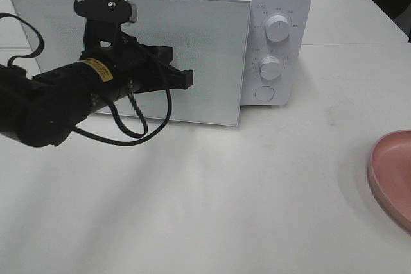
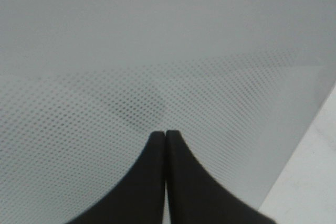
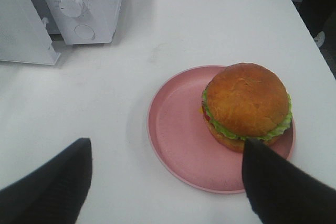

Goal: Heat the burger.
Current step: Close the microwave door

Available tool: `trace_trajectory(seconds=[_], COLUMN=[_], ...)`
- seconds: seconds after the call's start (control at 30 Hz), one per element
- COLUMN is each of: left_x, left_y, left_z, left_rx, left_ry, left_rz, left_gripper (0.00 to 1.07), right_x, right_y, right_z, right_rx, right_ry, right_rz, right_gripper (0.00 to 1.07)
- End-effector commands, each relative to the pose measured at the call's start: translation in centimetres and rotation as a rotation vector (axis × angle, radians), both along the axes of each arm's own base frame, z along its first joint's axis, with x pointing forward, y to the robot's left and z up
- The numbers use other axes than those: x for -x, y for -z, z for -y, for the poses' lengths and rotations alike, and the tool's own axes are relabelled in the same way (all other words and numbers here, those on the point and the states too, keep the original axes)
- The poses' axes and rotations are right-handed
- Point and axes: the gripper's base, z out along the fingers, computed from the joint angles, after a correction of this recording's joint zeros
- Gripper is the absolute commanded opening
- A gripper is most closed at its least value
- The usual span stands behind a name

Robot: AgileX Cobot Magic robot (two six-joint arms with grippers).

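Note:
The burger [image 3: 247, 103], with a brown bun and green lettuce, sits on the right side of a pink plate [image 3: 178, 129]. My right gripper [image 3: 165, 148] hovers open above the plate, its fingers [image 3: 58, 182] spread wide with nothing between them, both tips well above the burger. The white microwave [image 1: 279, 4] stands at the back, its door [image 1: 192, 43] swung partly out from the body. My left gripper [image 1: 186, 78] is shut and empty, pointing at the door's outer face. In the left wrist view the closed fingertips [image 2: 166, 132] lie close to the dotted door pane [image 2: 105, 103].
Only the edge of the pink plate [image 1: 392, 165] shows at the right border of the high view. Two dials [image 1: 277, 27] and a round button are on the microwave's control panel. A black cable [image 1: 141, 126] loops under the left arm. White tabletop [image 1: 225, 210] spans the front.

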Motion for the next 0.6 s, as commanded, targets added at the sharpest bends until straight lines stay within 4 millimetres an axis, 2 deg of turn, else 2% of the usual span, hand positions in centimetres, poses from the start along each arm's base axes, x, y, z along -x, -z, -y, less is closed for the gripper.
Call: trace_trajectory(seconds=[0.03, 0.13, 0.23, 0.4, 0.6], left_x=[-0.9, -1.9, -2.1, -4.0, -5.2], left_y=[-0.3, -0.4, -0.4, -0.7, -0.6], left_z=[1.2, 2.2, 2.5, 4.0, 4.7], left_rx=[-0.001, -0.015, -0.016, -0.029, -0.031], left_ry=[-0.004, -0.012, -0.013, -0.018, -0.04], left_rz=[0.006, 0.031, 0.025, 0.034, 0.01], left_gripper=[0.0, 0.0, 0.0, 0.0, 0.0], right_x=[0.3, 0.3, 0.3, 0.3, 0.3], right_y=[0.0, 0.0, 0.0, 0.0, 0.0], right_z=[0.1, 0.1, 0.1, 0.1, 0.1], right_rx=[0.002, 0.002, 0.002, 0.002, 0.002], right_ry=[0.006, 0.006, 0.006, 0.006, 0.006], right_rz=[0.03, 0.03, 0.03, 0.03, 0.03], right_gripper=[0.75, 0.75, 0.75, 0.75, 0.75])
